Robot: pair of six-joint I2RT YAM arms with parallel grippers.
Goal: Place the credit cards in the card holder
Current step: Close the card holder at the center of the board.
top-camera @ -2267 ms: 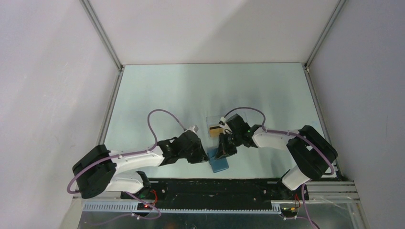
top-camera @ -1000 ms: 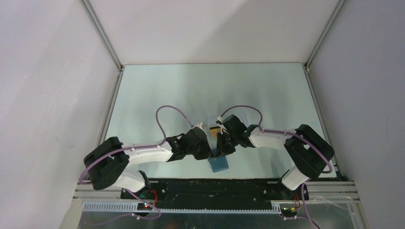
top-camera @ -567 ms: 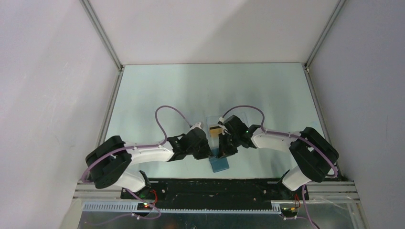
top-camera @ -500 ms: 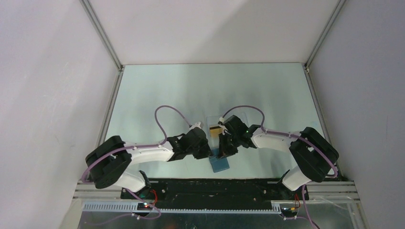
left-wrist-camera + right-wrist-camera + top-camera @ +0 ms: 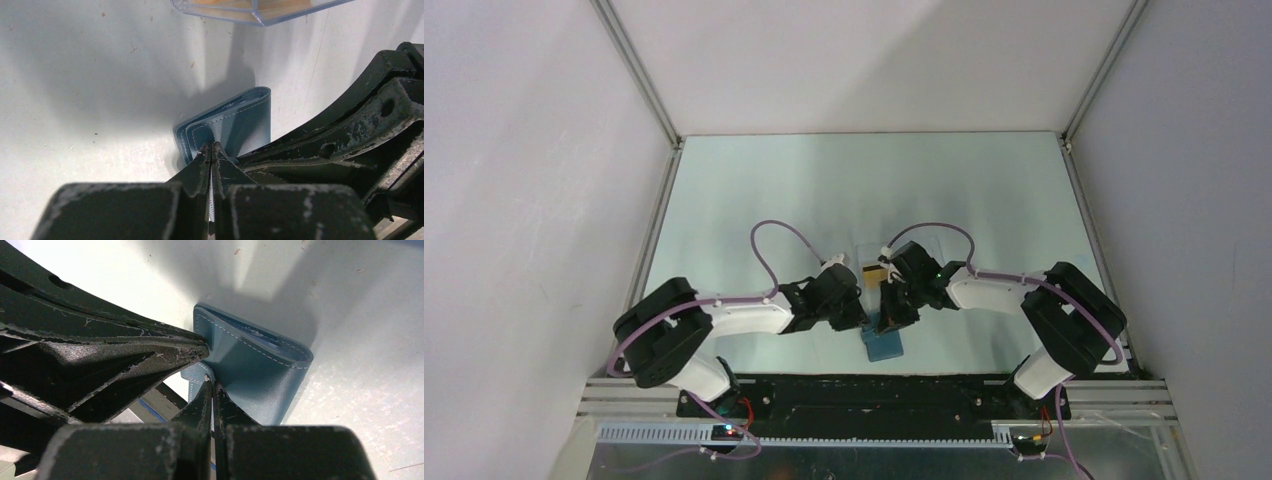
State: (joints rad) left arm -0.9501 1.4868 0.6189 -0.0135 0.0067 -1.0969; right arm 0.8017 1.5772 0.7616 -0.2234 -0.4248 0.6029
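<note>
Left end effector [image 5: 211, 150] is pinched closed on one leaf of the card holder [image 5: 235, 122]. The holder's blue folded body fans partly open just ahead of the tips, with pale stitching running along its edges. Right end effector [image 5: 210, 385] comes in from the opposite side, its fingers likewise closed on a small flap of the same holder. From above, I see the two sets of tips almost meeting, and the rest of the holder lies on the desk [image 5: 774, 200] just on the base side of them. Beyond both end effectors, on the far side from the bases, sits a clear plastic box [image 5: 894, 250] with an orange-gold credit card [image 5: 873, 270] inside. Any print on that card is too small for me to read.
</note>
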